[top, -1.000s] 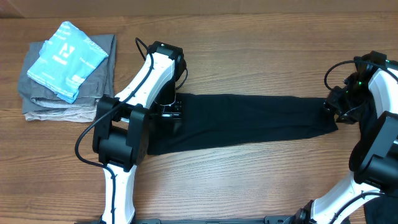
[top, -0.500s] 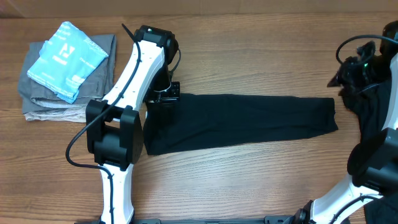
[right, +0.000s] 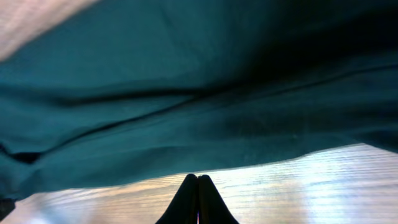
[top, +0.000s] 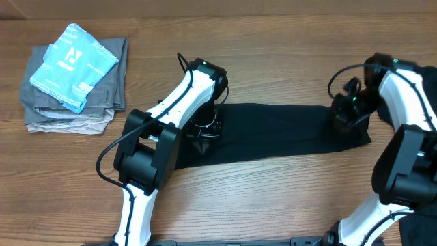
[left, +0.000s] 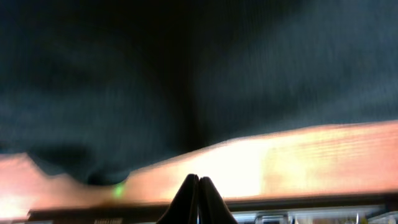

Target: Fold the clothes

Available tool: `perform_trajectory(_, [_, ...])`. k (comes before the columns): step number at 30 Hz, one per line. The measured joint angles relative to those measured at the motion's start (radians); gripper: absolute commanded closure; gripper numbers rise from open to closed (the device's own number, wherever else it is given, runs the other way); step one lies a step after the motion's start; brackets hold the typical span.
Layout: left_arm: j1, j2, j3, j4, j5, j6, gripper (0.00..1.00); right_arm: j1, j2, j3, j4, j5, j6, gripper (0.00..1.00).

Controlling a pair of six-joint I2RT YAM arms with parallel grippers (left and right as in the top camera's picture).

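Note:
The clothes in view include one black garment (top: 273, 133), lying as a long folded strip across the middle of the wooden table. My left gripper (top: 205, 132) hangs over its left part, and my right gripper (top: 343, 115) over its right end. In the left wrist view the gripper (left: 199, 178) is shut with nothing between its fingers, and bare table and the blurred black fabric (left: 186, 62) lie beyond its tips. The right wrist view shows the same: the gripper (right: 198, 177) shut and empty over the wood, with the garment (right: 186, 93) filling the frame beyond. The left arm hides the strip's left end.
A light-blue folded garment with white print (top: 72, 58) lies on a stack of grey folded garments (top: 102, 109) at the table's far left. Both arm bases stand at the near edge, left (top: 140, 164) and right (top: 410, 171).
Both grippers have closed. The left gripper drew back toward the far-left corner of the strip, then swung right onto it. The right gripper lifted away, then came left over the right end.

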Motion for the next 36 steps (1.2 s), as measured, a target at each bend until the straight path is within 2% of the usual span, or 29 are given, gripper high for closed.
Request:
perform_trajectory(7, [0.001,0.000,-0.146,0.205,0.000,-0.043,0.96,0.076,0.000,-0.121,0.138,0.000,0.029,0.96])
perform_trajectory(13, [-0.001,-0.019,-0.172,0.257,-0.020,-0.086,0.96,0.151,0.000,-0.153,0.265,0.011,0.055,0.96])
perform_trajectory(26, [-0.003,-0.052,-0.172,0.428,-0.253,-0.137,0.96,0.196,-0.019,-0.278,0.526,0.054,0.115,0.96])
perform_trajectory(30, [-0.003,-0.052,-0.161,0.431,-0.288,-0.138,0.96,0.197,-0.019,-0.282,0.623,0.038,0.108,0.95])
perform_trajectory(33, [-0.001,-0.053,-0.130,0.383,-0.317,-0.138,0.96,0.198,-0.019,-0.267,0.602,0.010,0.088,0.93])
perform_trajectory(36, [0.004,-0.087,-0.075,0.353,-0.328,-0.138,0.96,0.198,-0.019,-0.200,0.488,-0.020,0.078,0.92])
